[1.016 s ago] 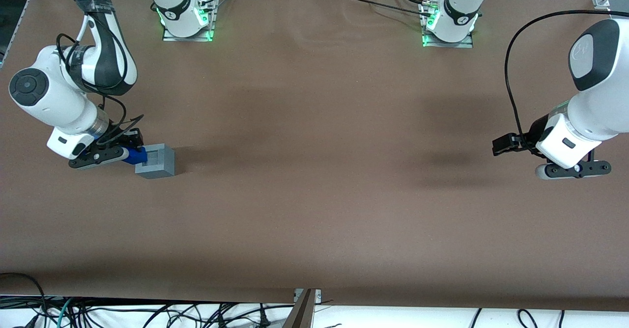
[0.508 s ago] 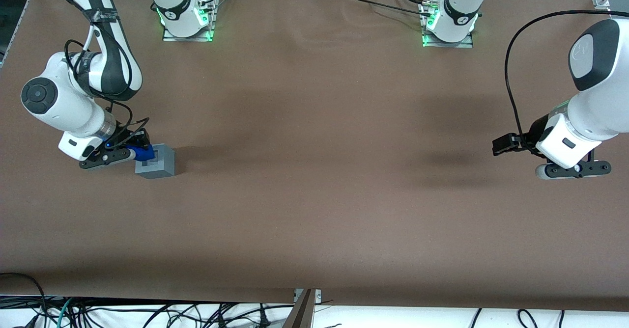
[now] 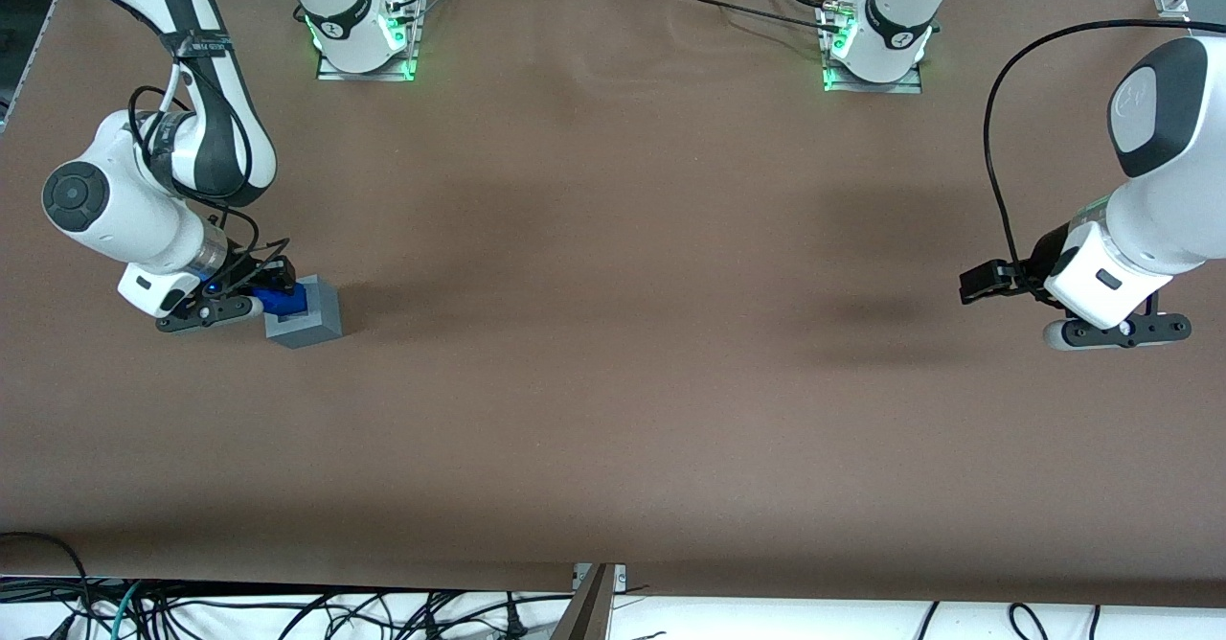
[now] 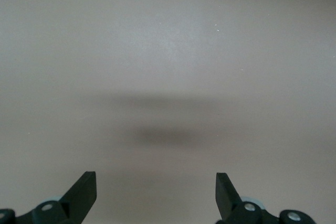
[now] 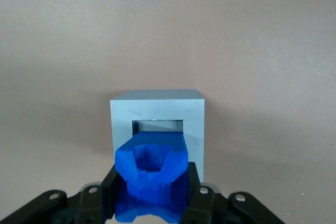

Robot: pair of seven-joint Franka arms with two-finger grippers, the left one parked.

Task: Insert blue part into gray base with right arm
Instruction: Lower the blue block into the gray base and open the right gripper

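The gray base (image 3: 308, 316) stands on the brown table toward the working arm's end, its square recess (image 5: 157, 126) facing up. The blue part (image 3: 287, 299) hangs over the recess, partly covering it, and I cannot tell whether it touches the rim. My gripper (image 3: 259, 292) is shut on the blue part (image 5: 152, 177), with a black finger (image 5: 111, 190) pressed against each side. In the right wrist view the gray base (image 5: 197, 124) sits straight ahead of the held part.
The brown table (image 3: 613, 333) stretches wide toward the parked arm's end. Two arm bases with green lights (image 3: 364, 36) (image 3: 874, 46) stand at the table edge farthest from the front camera. Cables (image 3: 287, 611) lie below the near edge.
My gripper carried the blue part from beside the gray base to over its recess, and the arm's wrist shifted slightly with it. The base stayed put.
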